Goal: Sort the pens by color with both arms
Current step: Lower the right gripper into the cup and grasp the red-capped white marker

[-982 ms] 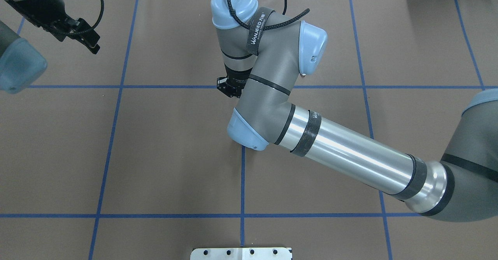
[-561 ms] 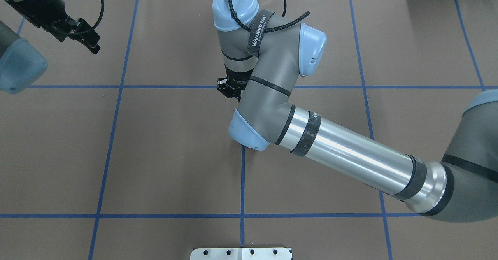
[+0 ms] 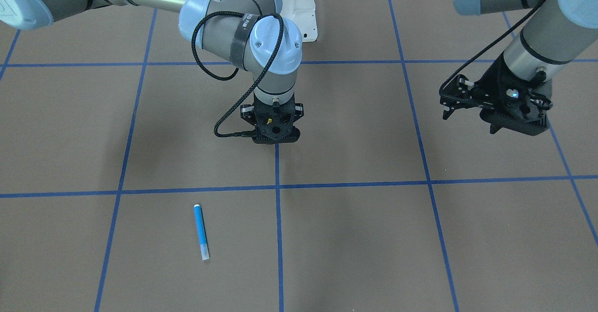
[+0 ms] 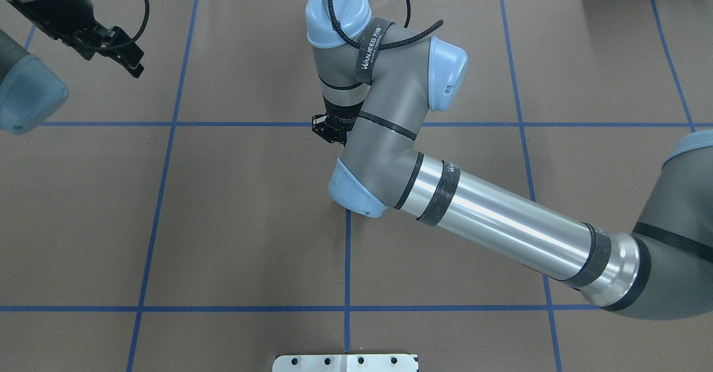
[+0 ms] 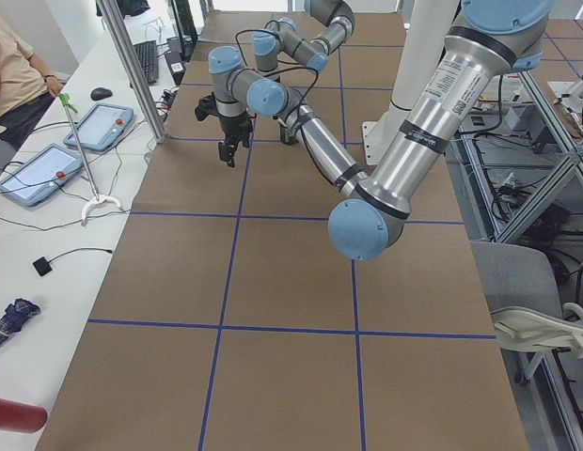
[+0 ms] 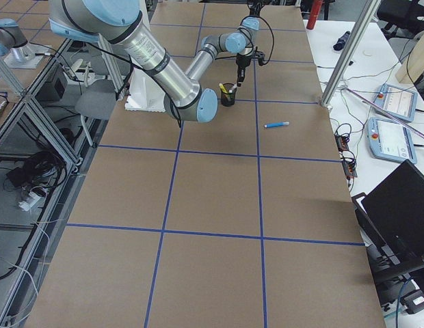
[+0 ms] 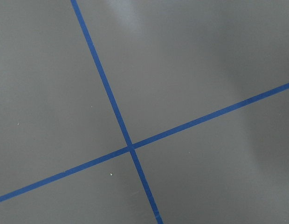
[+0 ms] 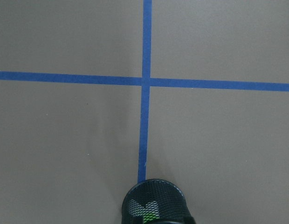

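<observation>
One blue pen (image 3: 201,231) lies alone on the brown mat, also seen in the exterior right view as the blue pen (image 6: 276,125). A black mesh cup (image 6: 228,94) stands near a blue tape crossing, with a yellow and a green pen tip sticking out of it. My right gripper (image 3: 275,132) hangs straight down just above the cup (image 8: 154,204) and is mostly closed, with nothing clearly held. My left gripper (image 3: 444,106) hovers far to the side above bare mat, open and empty. In the overhead view the right arm hides the cup.
Blue tape lines (image 4: 346,260) divide the brown mat into squares. The white pedestal (image 3: 299,3) stands at the robot's base. A seated person (image 5: 14,75) and tablets (image 5: 47,169) are at a side desk beyond the table's edge.
The right wrist has crept slightly downward. The left arm has not moved.
</observation>
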### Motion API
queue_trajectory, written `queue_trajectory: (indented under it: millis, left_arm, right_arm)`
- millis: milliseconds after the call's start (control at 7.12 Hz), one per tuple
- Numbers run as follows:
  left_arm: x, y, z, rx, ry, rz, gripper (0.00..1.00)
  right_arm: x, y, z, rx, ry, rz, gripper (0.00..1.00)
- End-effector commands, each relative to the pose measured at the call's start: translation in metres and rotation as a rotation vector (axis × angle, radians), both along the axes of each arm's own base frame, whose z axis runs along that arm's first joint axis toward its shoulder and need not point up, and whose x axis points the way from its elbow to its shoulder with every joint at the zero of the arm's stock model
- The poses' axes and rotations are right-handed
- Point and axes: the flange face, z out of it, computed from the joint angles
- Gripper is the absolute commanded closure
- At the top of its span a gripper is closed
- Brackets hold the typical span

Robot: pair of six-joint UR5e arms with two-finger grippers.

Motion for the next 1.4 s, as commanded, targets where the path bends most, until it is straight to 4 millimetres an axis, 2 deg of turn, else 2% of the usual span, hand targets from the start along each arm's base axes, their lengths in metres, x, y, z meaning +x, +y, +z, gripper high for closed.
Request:
queue_trajectory:
  millis: [0, 140, 281, 421, 842, 1123, 1263]
  left_arm:
    - [0.000, 0.000, 0.000, 0.001, 0.001, 0.000, 0.01]
    - [0.000, 0.000, 0.000, 0.001, 0.001, 0.000, 0.01]
    - [0.000, 0.000, 0.000, 0.001, 0.002, 0.001, 0.01]
    - [0.001, 0.000, 0.000, 0.001, 0.002, 0.002, 0.01]
    - [0.001, 0.000, -0.002, 0.002, 0.003, 0.001, 0.01]
    - [0.003, 0.001, -0.007, -0.023, 0.021, -0.018, 0.01]
    - [0.003, 0.002, -0.010, -0.023, 0.024, -0.021, 0.01]
  right_arm:
    - [-0.003, 0.004, 0.000, -0.001, 0.000, -0.005, 0.96]
    - [0.000, 0.005, -0.004, 0.003, -0.006, -0.004, 1.00]
    - [0.002, 0.004, -0.006, 0.005, -0.009, -0.002, 1.00]
    - [0.013, 0.001, -0.015, 0.017, -0.027, 0.011, 1.00]
    - [0.087, -0.011, -0.062, 0.055, -0.080, 0.094, 1.00]
    - [0.124, -0.023, -0.076, 0.091, -0.095, 0.152, 1.00]
    - [0.133, -0.029, -0.079, 0.140, -0.073, 0.197, 1.00]
